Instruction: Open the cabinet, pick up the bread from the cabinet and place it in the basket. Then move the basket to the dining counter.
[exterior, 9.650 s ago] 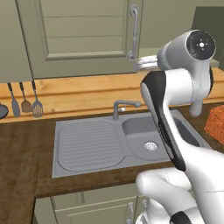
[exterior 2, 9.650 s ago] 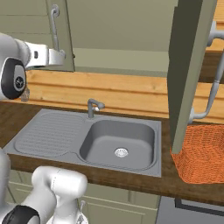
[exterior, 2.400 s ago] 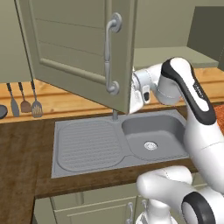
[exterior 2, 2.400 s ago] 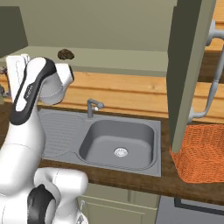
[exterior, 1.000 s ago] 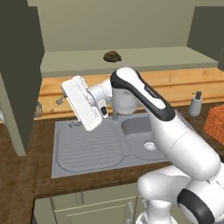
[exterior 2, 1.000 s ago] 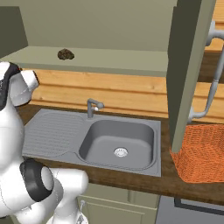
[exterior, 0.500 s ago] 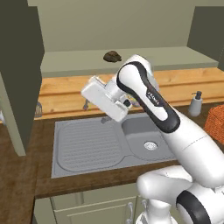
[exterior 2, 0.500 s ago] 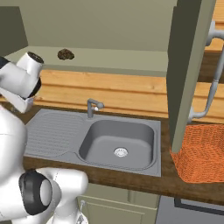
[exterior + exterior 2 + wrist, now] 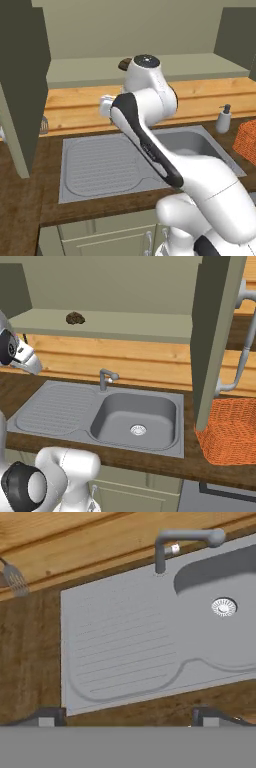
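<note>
Your gripper (image 9: 125, 716) stands wide open with nothing between its fingers, looking down on the sink (image 9: 150, 642). The basket (image 9: 231, 428) sits off to one side. Farthest, the bread (image 9: 75, 318) probably still lies untouched in the opened cabinet (image 9: 214, 331); picking, placing and carrying remain.

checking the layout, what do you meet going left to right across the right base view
bread → tap → sink drain → open cabinet door → basket

Cabinet (image 9: 215, 341) doors now open; arm sunk lower.
</note>
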